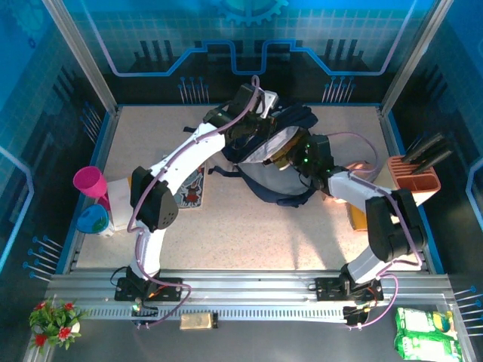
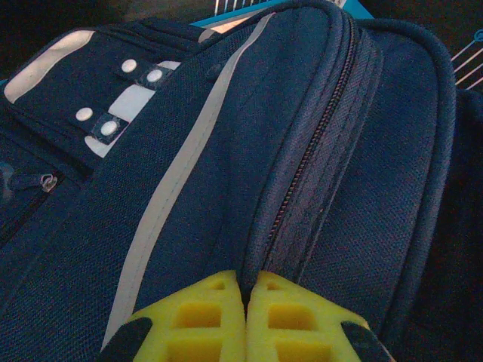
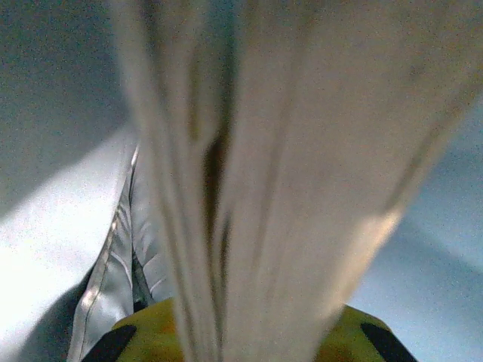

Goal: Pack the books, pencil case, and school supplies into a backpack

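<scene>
Navy backpack [image 1: 260, 181] is lying mid-desk [image 1: 249, 234] overhead; a white-red book [image 1: 195, 190] is sitting just left of it, under the left arm. At the left wrist, the left tool [image 2: 245, 292] is clenching the backpack's zipper seam. At the right wrist, the right tool [image 3: 241, 332] is grasping a blurred pale book [image 3: 287, 151].

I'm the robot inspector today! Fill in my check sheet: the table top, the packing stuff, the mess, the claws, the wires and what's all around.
Surface: speckled beige table, no spills seen.
Job's things: navy backpack open mid-table; book, blurred, inside its opening; white-red book flat to its left; orange piece to its right.
Clutter: pink cup, blue round thing, beige holder with black handles.
Grippers: left gripper shut on the backpack's zip edge; right gripper shut on the book.
Cables: pale purple cables, no snag seen.
Surroundings: blue walls, plant, green packets.
</scene>
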Motion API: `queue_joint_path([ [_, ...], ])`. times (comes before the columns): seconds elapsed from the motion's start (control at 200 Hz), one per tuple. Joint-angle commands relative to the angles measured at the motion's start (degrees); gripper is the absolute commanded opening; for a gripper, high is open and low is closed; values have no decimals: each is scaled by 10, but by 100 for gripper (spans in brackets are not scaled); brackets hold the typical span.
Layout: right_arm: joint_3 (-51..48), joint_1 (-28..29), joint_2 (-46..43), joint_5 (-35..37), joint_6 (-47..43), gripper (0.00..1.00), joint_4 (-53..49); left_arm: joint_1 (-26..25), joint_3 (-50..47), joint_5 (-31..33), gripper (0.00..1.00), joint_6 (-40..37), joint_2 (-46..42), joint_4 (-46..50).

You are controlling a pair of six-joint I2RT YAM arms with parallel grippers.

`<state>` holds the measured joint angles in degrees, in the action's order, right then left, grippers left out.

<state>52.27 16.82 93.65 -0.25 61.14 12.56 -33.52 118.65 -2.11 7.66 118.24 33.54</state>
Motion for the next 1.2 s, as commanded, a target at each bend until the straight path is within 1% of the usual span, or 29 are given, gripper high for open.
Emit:
queue_joint_path([
  [0.0, 33, 11, 44, 6, 16, 8, 22, 7, 4, -21, 0, 26, -51, -65],
  [0.2, 78, 24, 106, 13, 48, 10, 26, 17, 5, -41, 0, 49, -50, -71],
  [0.365, 109, 28, 154, -5, 65, 16, 25, 24, 3, -44, 0, 57, -49, -67],
  [0.425, 110, 26, 152, -5, 65, 23, 8, 29, 2, -45, 0, 58, -49, -61],
  [0.44, 107, 26, 149, -3, 62, 26, 6, 31, 2, -45, 0, 59, -49, -59],
  [0.535, 92, 23, 132, -8, 50, 43, 13, 41, -4, -50, 0, 69, -51, -56],
  [0.615, 73, 17, 105, -14, 44, 60, 13, 49, -13, -62, 0, 81, -52, -61],
  [0.64, 64, 16, 93, -14, 42, 65, 9, 52, -16, -64, 0, 84, -52, -62],
  [0.675, 52, 16, 77, -16, 38, 67, 9, 53, -20, -68, 0, 87, -52, -63],
  [0.77, 11, 13, 24, -25, 28, 71, 4, 56, -31, -72, 0, 88, -53, -66],
  [0.865, -38, 13, -39, -11, 3, 72, -23, 58, -44, -78, 0, 88, -54, -69],
  [0.985, -81, 12, -122, 55, -44, 74, -70, 59, -66, -85, 0, 91, -55, -74],
  [1.196, -93, 12, -242, 170, -109, 76, -172, 60, -128, -121, 0, 110, -55, -93],
])
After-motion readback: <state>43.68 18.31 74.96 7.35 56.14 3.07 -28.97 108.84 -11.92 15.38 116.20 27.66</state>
